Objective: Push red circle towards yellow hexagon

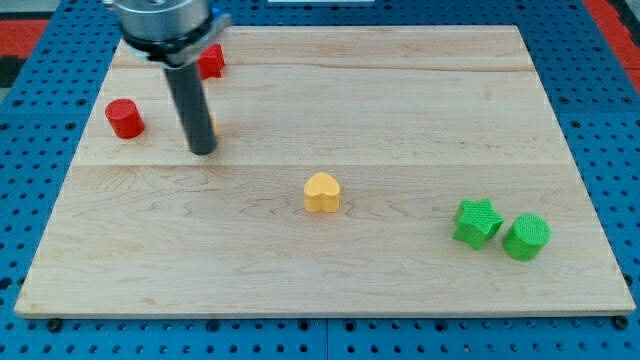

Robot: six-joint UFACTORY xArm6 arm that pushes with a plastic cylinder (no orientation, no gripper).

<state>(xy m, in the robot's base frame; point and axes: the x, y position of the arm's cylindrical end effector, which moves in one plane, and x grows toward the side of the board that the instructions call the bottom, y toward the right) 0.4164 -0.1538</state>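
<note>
The red circle (125, 119) sits near the board's left edge, toward the view's top. My tip (202, 151) rests on the board to the right of it, with a clear gap between them. A small sliver of a yellow block (213, 127) shows just behind the rod's right side. Its shape is hidden, so I cannot tell whether it is the yellow hexagon. A second red block (211, 61) lies at the view's top, partly hidden by the rod; its shape is unclear.
A yellow heart (322, 192) lies near the board's middle. A green star (477, 221) and a green circle (526, 237) sit side by side at the lower right. The wooden board (400, 110) ends on a blue pegboard.
</note>
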